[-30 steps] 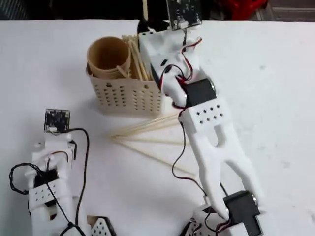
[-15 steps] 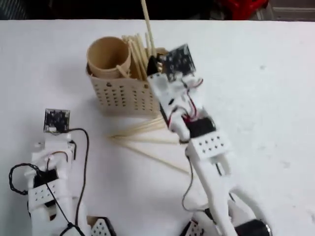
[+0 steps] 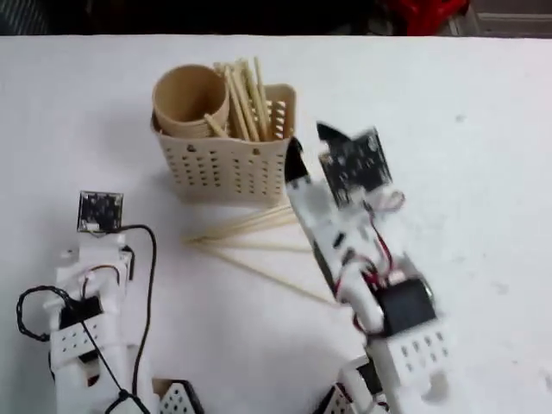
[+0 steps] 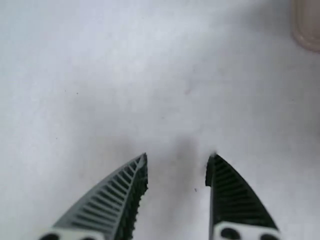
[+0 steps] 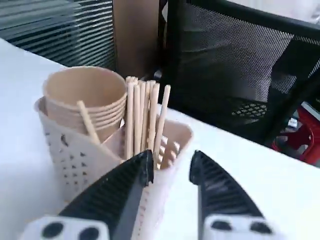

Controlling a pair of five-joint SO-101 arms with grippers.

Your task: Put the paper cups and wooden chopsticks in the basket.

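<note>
A perforated cream basket (image 3: 226, 168) stands at the back of the table, holding a stack of paper cups (image 3: 190, 99) and a bundle of wooden chopsticks (image 3: 247, 93). Several loose chopsticks (image 3: 250, 235) lie fanned on the table just in front of it. My right gripper (image 3: 312, 148) hovers by the basket's right corner, open and empty. Its own view looks past its black fingers (image 5: 125, 185) at the basket (image 5: 65, 150), the cups (image 5: 85, 95) and the chopsticks (image 5: 142, 115). My left gripper (image 4: 177, 157) is open over bare table.
The left arm (image 3: 86, 293) rests at the front left, trailing black cables. A beige object (image 4: 307, 25) shows at the edge of the left wrist view. The white table (image 3: 466, 129) lies open to the right and left of the basket. A dark mesh chair (image 5: 240, 65) stands behind the table.
The right arm pulled back from above the basket toward the front. The upright chopstick it held is let go and now stands with the others in the basket. The left arm stayed still.
</note>
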